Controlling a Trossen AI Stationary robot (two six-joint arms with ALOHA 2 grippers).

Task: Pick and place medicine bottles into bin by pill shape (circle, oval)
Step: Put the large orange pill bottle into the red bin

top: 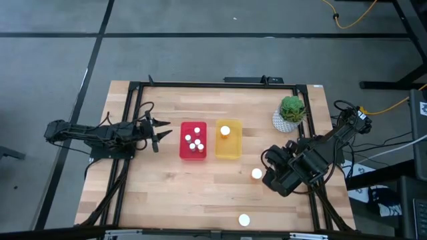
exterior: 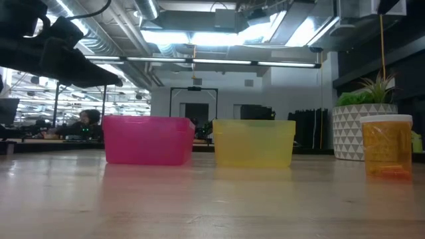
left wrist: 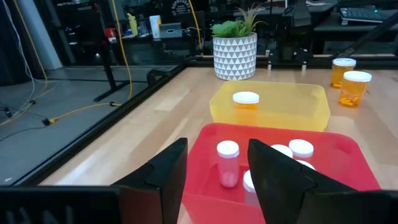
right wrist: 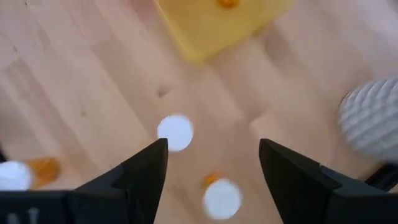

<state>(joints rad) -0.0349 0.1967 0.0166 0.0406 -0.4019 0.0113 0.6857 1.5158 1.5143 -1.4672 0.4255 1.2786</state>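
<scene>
Left gripper (top: pixel 162 133) is hovering at 9 o'clock of the red bin (top: pixel 193 141), fingers (left wrist: pixel 165 171) spread and holding nothing; five white-capped bottles (top: pixel 194 141) are standing in that bin and one orange bottle (top: pixel 225 131) in the yellow bin (top: pixel 229 150). Right gripper (right wrist: pixel 213 163), fingers spread and empty, is hanging over the table (top: pixel 167 193) at 4 o'clock of the yellow bin, above a loose bottle (top: pixel 256 174). Another bottle (top: pixel 244 219) is sitting near the front edge, and the potted plant (top: pixel 291 112) is standing at 2 o'clock of the yellow bin, clear of both arms.

A potted green plant (top: pixel 291 112) in a white pot with a triangle pattern stands near the far right corner of the wooden desk (top: pixel 167 193); yellow cables (top: pixel 350 19) lie on the grey floor (top: pixel 53 60) beyond; a person (exterior: pixel 86 121) sits in the room behind.
</scene>
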